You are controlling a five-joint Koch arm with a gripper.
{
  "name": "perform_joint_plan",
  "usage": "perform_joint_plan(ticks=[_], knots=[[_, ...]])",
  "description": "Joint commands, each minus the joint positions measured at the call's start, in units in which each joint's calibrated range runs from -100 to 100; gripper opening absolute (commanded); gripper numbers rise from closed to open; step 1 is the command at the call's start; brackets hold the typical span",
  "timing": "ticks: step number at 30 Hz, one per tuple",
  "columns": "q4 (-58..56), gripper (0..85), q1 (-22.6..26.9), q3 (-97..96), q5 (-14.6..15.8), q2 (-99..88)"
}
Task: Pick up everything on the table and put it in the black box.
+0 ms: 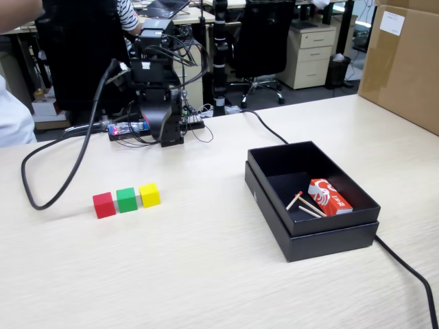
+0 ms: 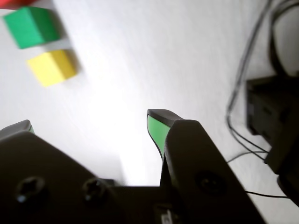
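Inside black box (image 1: 302, 243): matchbox (image 1: 330, 197), matchsticks (image 1: 304, 205)

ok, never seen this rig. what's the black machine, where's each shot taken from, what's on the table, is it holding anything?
The black machine at the back is a small hobby robot arm. The fixed view looks across the table from the front; the wrist view rides on the arm and looks down past its tool, whose jaws stand apart with nothing between them. A red cube, green cube and yellow cube sit in a row. The black box on the right holds a red-and-white matchbox and loose matchsticks.
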Motion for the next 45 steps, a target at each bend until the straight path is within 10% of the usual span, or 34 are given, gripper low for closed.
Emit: perform_joint_plan(ticks=[1,13,45], knots=[[-1.5,47.5,-2.1,10.2,-2.6,7.4],[-1.4,47.7,-11.1,31.4,-13.3,42.2],[-1.4,44.8,-11.4,57.8,-14.7,90.4]])
